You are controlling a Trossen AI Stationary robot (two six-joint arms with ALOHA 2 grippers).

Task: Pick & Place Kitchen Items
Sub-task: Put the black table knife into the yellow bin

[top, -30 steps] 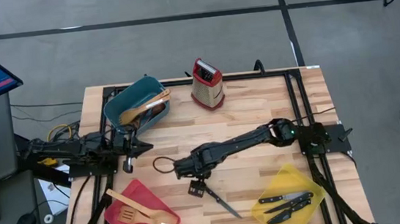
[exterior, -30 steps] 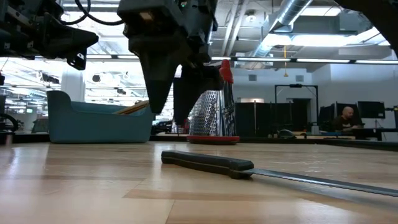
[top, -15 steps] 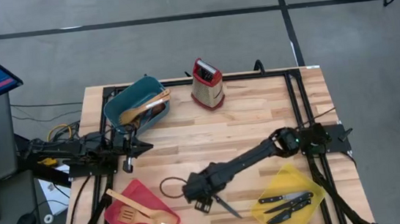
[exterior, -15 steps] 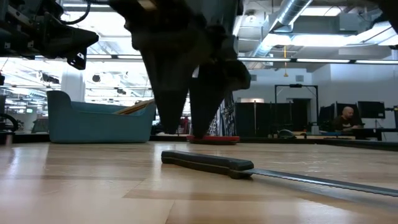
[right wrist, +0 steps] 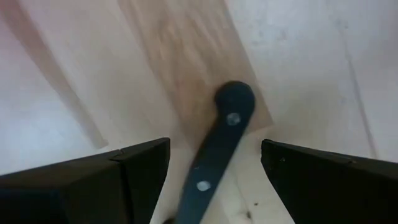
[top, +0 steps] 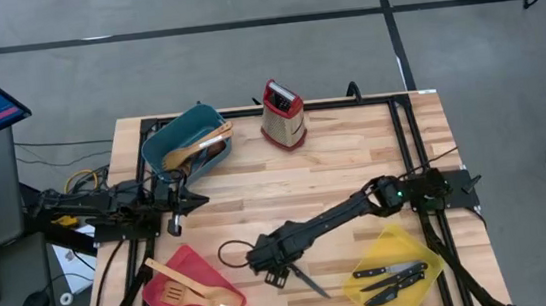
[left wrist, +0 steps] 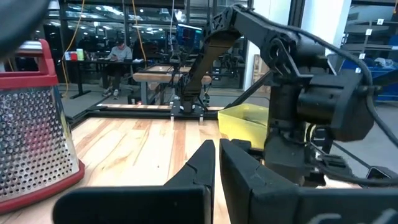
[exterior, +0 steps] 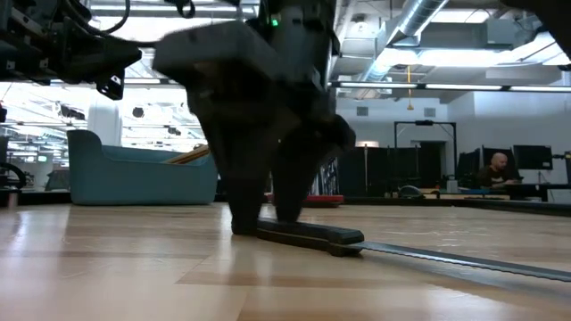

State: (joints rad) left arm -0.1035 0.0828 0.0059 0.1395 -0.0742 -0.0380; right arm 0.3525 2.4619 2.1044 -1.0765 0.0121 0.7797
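A large open room with ceiling ducts and desks is showing behind the pale wooden counter (top: 334,157). The right gripper (right wrist: 214,171) is standing down over the black-handled knife (right wrist: 214,155), jaws released, handle lying between them on the counter. The left gripper (left wrist: 216,163) is waiting clenched, holding nothing.

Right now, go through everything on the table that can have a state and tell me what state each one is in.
Right pincer: open, straddling the knife handle.
Left pincer: shut, empty, at the table's left edge.
Knife: flat on the table, not gripped.
Teal bin: holds wooden utensils.
Red bin: holds wooden spatulas.
Yellow bin: holds knives.
Grater: upright.
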